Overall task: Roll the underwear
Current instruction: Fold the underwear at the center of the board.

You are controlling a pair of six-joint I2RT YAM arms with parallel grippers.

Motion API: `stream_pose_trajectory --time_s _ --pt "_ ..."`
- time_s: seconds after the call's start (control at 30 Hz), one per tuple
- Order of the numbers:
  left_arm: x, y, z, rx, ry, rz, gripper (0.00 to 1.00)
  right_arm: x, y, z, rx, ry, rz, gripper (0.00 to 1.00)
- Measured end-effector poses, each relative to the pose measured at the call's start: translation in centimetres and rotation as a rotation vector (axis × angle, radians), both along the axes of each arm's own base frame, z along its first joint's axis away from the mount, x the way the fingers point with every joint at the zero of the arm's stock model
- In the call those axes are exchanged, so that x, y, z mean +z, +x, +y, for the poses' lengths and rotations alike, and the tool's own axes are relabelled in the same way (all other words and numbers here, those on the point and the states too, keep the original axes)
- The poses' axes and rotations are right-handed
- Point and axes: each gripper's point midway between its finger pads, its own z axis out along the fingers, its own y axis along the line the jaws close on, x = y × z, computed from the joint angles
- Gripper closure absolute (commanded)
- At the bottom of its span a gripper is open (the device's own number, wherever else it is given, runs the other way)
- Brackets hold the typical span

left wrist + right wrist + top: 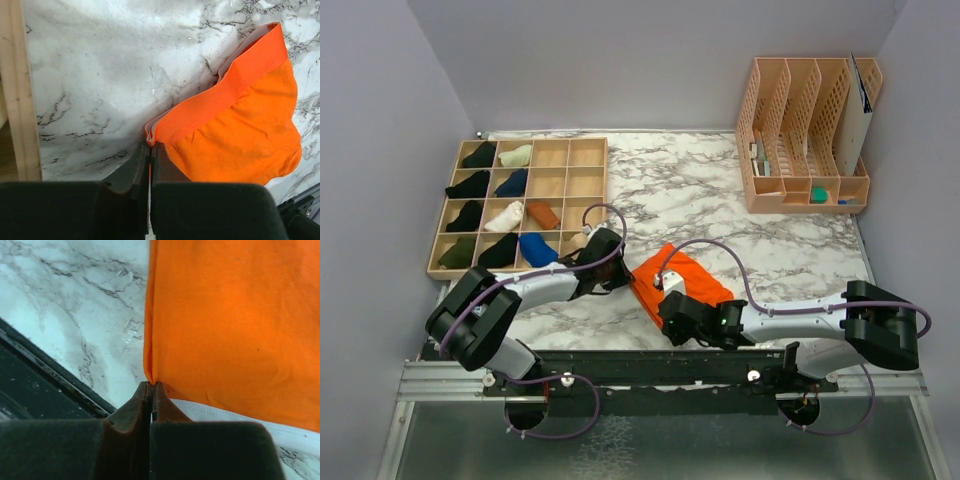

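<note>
Left tool: my left tool (150,150) is clamped on the waistband corner of the orange underwear (240,135) — a sliver of orange shows between the pads.
Right tool: my right tool (151,386) is pressed together, tips at a folded corner of the same cloth; whether any fabric is nipped I cannot tell.
Orange underwear: lies on the marble desk (110,75) near its front edge, between my two arms.
Rust-brown underwear (543,214): bundled in the wooden organiser (530,140) at the desk's left — third row from the back, third compartment from the left.
</note>
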Motion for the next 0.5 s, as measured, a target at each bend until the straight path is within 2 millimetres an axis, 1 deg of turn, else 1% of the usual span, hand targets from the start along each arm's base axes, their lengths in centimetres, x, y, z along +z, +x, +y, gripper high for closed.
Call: stream_pose_trajectory --time_s 0.1,0.2,0.3,0.37,0.5 --pt "0.4 0.0 0.0 -0.02 0.021 0.0 1.0 0.2 -0.6 0.7 0.045 0.02 0.02 0.99" --pt "1.3 -0.1 0.3 -0.041 0.037 -0.01 1.0 0.5 -1.1 1.3 0.081 0.045 0.038 1.0" --pt "2.4 -0.8 0.7 -0.061 0.048 -0.022 1.0 1.6 -1.9 2.2 0.128 0.098 0.062 1.0" --pt "3.2 -1.2 1.1 -0.073 0.053 -0.031 1.0 2.7 -2.5 3.0 0.16 0.154 0.078 1.0" --pt "4.2 -1.5 1.5 -0.09 0.073 -0.03 1.0 3.9 -3.1 4.3 0.188 0.229 0.099 0.99"
